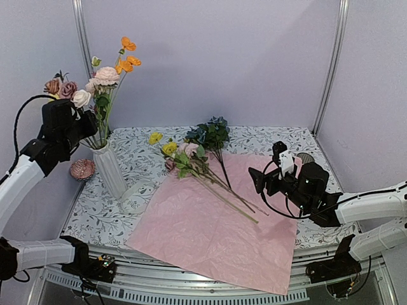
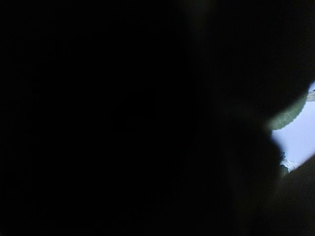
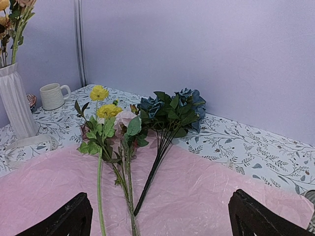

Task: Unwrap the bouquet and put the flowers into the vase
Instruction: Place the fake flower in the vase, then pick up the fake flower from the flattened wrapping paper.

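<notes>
The bouquet lies undone: its pink wrapping paper (image 1: pixel 216 229) is spread flat, with yellow and pink flowers (image 1: pixel 180 156) and blue roses (image 1: pixel 210 134) resting across its far edge. The white ridged vase (image 1: pixel 110 169) stands at the left and holds several pink, cream and orange flowers (image 1: pixel 105 77). My left gripper (image 1: pixel 91 124) is at those stems just above the vase mouth, its jaws hidden. The left wrist view is almost black, showing only a green leaf (image 2: pixel 289 116). My right gripper (image 1: pixel 257 180) hovers open over the paper's right side, its fingertips (image 3: pixel 70 216) wide apart with the stems (image 3: pixel 127 187) ahead.
A cream ribbon (image 1: pixel 136 190) lies by the vase base. A pink ribbed cup (image 1: pixel 82 169) sits left of the vase and a cream mug (image 3: pixel 52 95) stands behind it. Purple walls close the back and sides. The floral tablecloth (image 1: pixel 280 141) ends at the near metal rail.
</notes>
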Robot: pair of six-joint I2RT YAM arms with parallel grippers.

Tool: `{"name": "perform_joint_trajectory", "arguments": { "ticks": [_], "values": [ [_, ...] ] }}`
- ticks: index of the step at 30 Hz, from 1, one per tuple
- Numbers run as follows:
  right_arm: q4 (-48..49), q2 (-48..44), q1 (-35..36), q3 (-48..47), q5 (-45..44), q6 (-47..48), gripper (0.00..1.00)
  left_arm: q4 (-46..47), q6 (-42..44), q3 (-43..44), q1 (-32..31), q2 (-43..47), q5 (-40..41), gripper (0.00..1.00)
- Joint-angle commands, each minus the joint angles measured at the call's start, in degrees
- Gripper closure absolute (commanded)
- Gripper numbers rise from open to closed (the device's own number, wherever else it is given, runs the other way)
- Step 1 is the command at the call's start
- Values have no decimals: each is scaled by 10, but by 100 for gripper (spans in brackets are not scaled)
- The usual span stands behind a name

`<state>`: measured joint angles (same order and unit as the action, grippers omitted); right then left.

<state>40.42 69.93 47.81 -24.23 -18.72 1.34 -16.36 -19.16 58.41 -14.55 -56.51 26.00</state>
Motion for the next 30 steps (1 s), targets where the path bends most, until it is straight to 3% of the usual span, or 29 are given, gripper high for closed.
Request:
{"name": "perform_joint_trajectory", "arguments": {
  "ticks": [1,23,26,30],
  "values": [
    [13,6,-2,-5,7,1,1,-33,-18,6,4,18,-24,49],
    [10,6,-2,-5,10,-2,1,-48,-44,-82,3,46,-50,46],
    [10,6,-3,-5,8,-2,1,-57,-46,-76,4,48,-67,40],
    [9,6,-3,-6,7,-1,1,-69,-62,-85,4,78,-82,21]
  ]
}}
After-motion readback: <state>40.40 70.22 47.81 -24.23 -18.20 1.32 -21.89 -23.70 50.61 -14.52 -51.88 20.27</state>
